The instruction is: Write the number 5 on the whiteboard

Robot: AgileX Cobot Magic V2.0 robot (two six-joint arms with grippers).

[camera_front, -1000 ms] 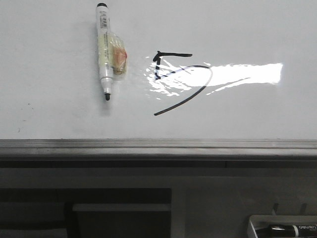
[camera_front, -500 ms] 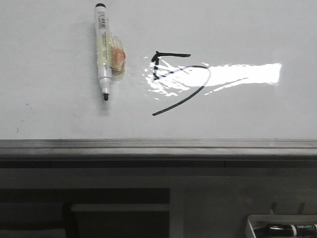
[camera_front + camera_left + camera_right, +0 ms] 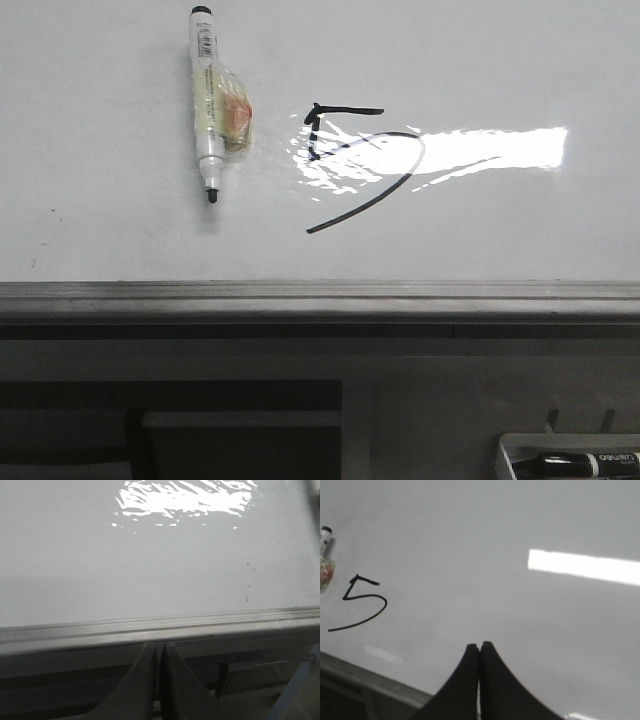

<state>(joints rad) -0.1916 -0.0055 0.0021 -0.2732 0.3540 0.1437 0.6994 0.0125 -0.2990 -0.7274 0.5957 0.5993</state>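
We see the thin black hand-drawn number 5 (image 3: 355, 165) complete on the large glossy white whiteboard (image 3: 500, 60), just right of the white uncapped marker with a black tip (image 3: 208, 100), which lies loose on the board. The grey metal rail (image 3: 320, 295) runs below the number. Our left end effector (image 3: 159, 652) and right end effector (image 3: 479, 652) are both closed and empty. We judge the risks as smudging the wet ink with a passing arm, or nudging the marker so it rolls across the strokes.
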